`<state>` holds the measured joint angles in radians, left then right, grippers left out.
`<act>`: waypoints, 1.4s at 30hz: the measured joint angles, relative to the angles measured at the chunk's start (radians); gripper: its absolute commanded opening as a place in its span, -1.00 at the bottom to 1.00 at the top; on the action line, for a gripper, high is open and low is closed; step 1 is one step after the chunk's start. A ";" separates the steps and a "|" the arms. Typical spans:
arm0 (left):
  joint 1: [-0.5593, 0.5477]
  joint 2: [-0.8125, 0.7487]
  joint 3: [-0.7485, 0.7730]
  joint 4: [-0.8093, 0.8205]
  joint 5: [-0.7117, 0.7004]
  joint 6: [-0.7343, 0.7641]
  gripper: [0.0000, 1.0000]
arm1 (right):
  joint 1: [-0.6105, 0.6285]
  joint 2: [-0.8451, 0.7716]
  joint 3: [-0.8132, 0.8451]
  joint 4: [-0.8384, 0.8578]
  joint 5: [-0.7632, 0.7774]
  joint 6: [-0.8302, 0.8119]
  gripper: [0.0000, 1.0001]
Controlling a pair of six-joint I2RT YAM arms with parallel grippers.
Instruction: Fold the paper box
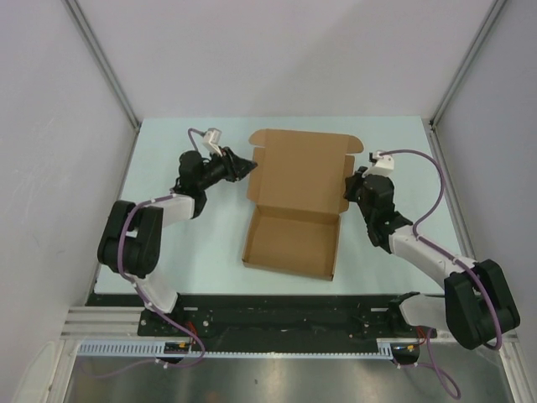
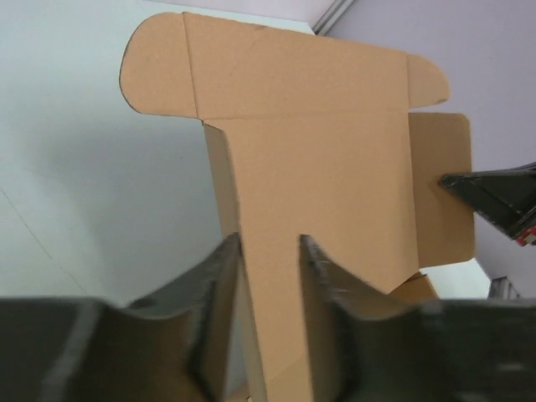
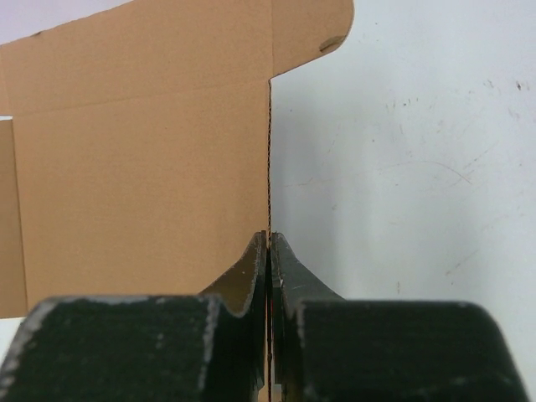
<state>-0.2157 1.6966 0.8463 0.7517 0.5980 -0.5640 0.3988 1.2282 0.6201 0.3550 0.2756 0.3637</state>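
At the middle of the bench [image 1: 193,252], the paper box [image 1: 295,206] was seen half formed: plain brown cardboard, matt and unprinted, crossed by crease lines. Its near half was shaped into a shallow tray [image 1: 289,243] with low walls raised around it, and only the tray's own brown floor was seen inside. Its far half, the lid [image 1: 302,172], was spread open behind the tray. A strip along the lid's far edge ended in a rounded tab at each corner, and a side flap hung at each edge. How steeply the lid stood could not be told.

The left side flap was straddled by the fingers [image 2: 218,285] of the left jaws, which were held apart with the board between them and not pressed onto it. The right side flap was gripped edge-on between the fingers [image 3: 243,276] of the right jaws, which were clenched tight on the cardboard.

The left arm [image 1: 151,222] was reached in from the left and the right arm [image 1: 419,248] from the right. Pale bench surface was seen on both sides of the box, which lay well apart from the side edges but close to the near edge; the lid's far strip lay near the rear edge. The bench was enclosed by white walls [image 1: 294,50] on three sides, with metal frame posts [image 1: 98,59] at the rear corners.
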 measured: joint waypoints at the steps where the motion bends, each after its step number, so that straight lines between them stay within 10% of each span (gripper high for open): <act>1: -0.001 0.006 -0.001 0.014 0.001 -0.003 -0.45 | 0.000 0.004 0.000 0.002 0.001 -0.001 -1.00; 12: -0.061 -0.013 -0.027 0.037 -0.066 0.115 -0.74 | 0.044 0.032 0.000 0.056 0.069 -0.054 -1.00; 17: -0.109 -0.060 -0.036 0.007 -0.131 0.201 0.03 | 0.081 0.032 0.000 0.085 0.118 -0.093 -1.00; 22: -0.113 -0.100 -0.036 -0.083 -0.222 0.238 0.15 | 0.089 0.026 0.000 0.090 0.131 -0.107 -1.00; 32: -0.114 -0.115 -0.036 -0.130 -0.304 0.283 -0.99 | 0.099 0.020 -0.004 0.120 0.138 -0.120 -1.00; 42: -0.222 -0.145 -0.322 0.392 -0.467 0.311 -0.99 | 0.185 0.042 -0.171 0.444 0.271 -0.226 -1.00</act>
<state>-0.4381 1.5513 0.5240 1.1435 0.1310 -0.2531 0.5838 1.2701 0.4488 0.7986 0.5465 0.1379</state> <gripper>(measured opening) 0.009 0.019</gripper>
